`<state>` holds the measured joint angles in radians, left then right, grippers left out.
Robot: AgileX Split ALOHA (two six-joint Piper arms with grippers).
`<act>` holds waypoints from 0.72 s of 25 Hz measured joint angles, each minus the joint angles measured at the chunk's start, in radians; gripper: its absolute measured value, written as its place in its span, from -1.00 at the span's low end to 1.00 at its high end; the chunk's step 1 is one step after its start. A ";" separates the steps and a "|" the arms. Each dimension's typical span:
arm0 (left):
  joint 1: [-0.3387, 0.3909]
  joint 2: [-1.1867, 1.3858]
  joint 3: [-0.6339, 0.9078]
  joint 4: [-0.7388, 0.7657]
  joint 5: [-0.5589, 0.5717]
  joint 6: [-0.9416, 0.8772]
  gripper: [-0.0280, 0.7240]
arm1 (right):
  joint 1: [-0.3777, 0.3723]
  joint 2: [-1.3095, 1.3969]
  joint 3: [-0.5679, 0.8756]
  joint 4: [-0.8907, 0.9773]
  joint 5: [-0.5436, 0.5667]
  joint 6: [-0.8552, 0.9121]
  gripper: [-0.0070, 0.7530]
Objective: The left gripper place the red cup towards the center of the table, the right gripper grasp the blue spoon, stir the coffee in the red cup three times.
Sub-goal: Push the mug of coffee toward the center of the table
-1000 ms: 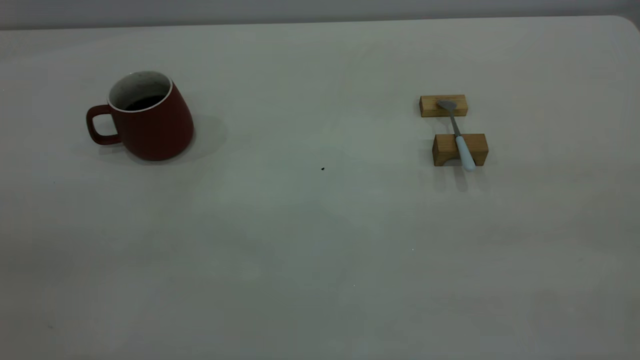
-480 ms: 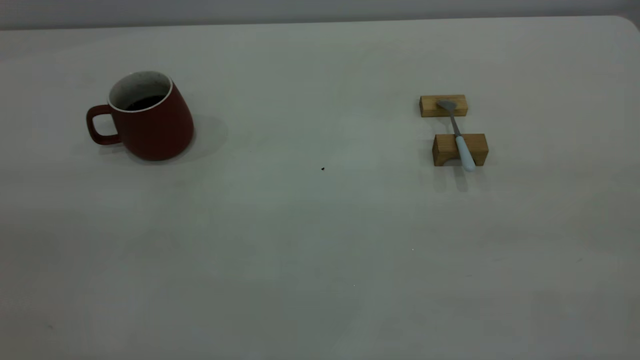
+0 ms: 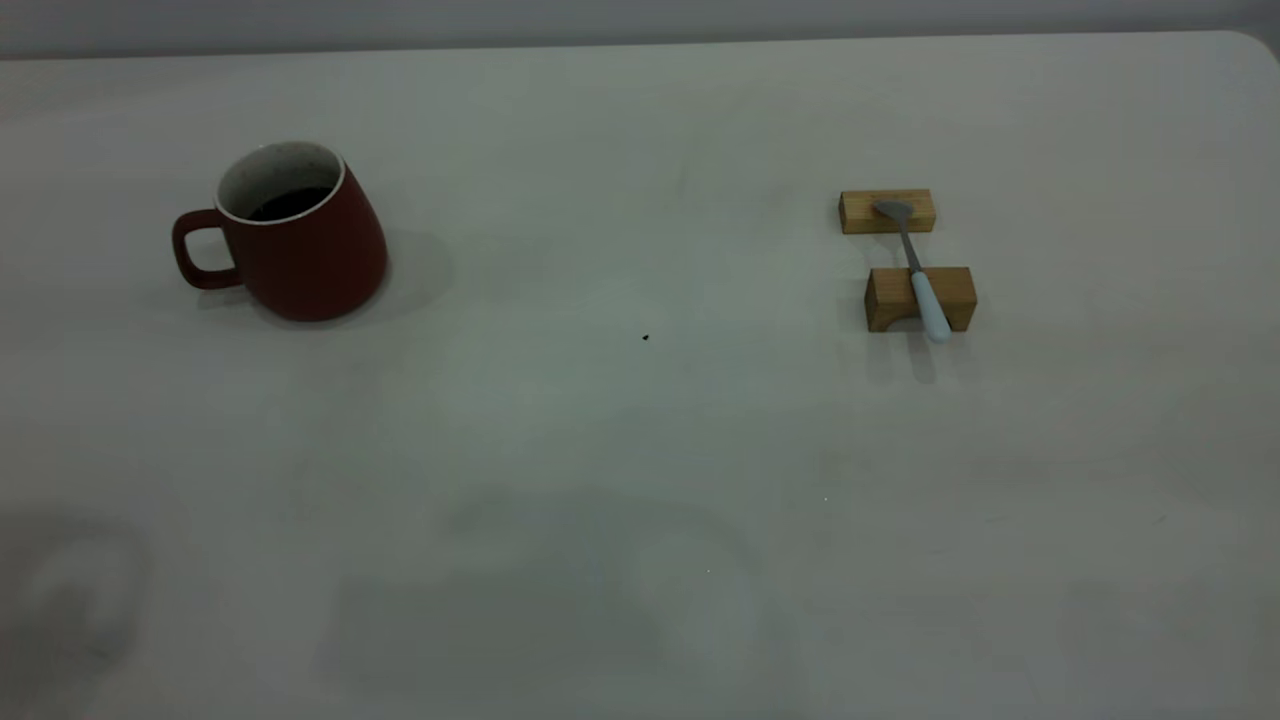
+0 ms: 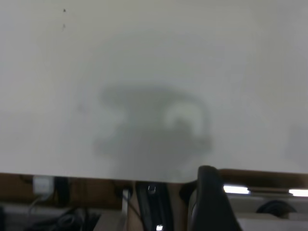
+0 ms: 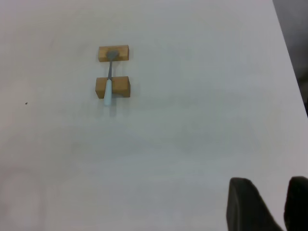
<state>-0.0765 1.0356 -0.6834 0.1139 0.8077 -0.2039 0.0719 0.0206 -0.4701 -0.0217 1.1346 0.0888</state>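
The red cup [image 3: 300,240] stands upright at the table's [image 3: 640,450] far left, handle pointing left, with dark coffee [image 3: 290,204] inside. The blue spoon [image 3: 915,270] lies across two wooden blocks at the right, its grey bowl on the far block and its pale handle over the near one. It also shows in the right wrist view as a small blue spoon [image 5: 109,82]. My right gripper [image 5: 269,185] hangs open and empty, well away from the spoon. Only a black part of my left gripper [image 4: 211,197] shows, over the table's near edge. Neither gripper appears in the exterior view.
Two tan wooden blocks [image 3: 887,211] [image 3: 893,299] carry the spoon. A tiny dark speck [image 3: 645,338] lies near the table's middle. Soft shadows fall on the near table [image 3: 600,560]. Cables and gear [image 4: 149,202] show beyond the table's edge in the left wrist view.
Faint shadows have spread over the near part of the table, at the left and centre. The cup and the spoon have not moved.
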 joint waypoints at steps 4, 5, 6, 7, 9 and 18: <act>0.001 0.265 -0.169 0.093 -0.009 -0.001 0.55 | 0.000 0.000 0.000 0.000 0.000 0.000 -0.36; 0.007 0.331 -0.216 0.121 -0.006 -0.002 0.55 | 0.000 0.000 0.000 0.000 0.000 0.000 -0.36; 0.018 0.395 -0.255 0.145 0.005 -0.003 0.55 | 0.000 0.000 0.000 0.000 0.000 0.000 -0.36; 0.030 0.446 -0.302 0.162 0.021 -0.004 0.55 | 0.000 0.000 0.000 0.000 0.000 0.000 -0.36; 0.068 0.562 -0.385 0.177 0.047 -0.005 0.55 | 0.000 0.000 0.000 0.000 0.000 0.000 -0.36; 0.160 0.959 -0.686 0.176 0.157 0.223 0.55 | 0.000 0.000 0.000 0.000 0.000 0.000 -0.36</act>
<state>0.0833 1.9948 -1.3698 0.2897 0.9649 0.0188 0.0719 0.0206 -0.4701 -0.0217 1.1346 0.0888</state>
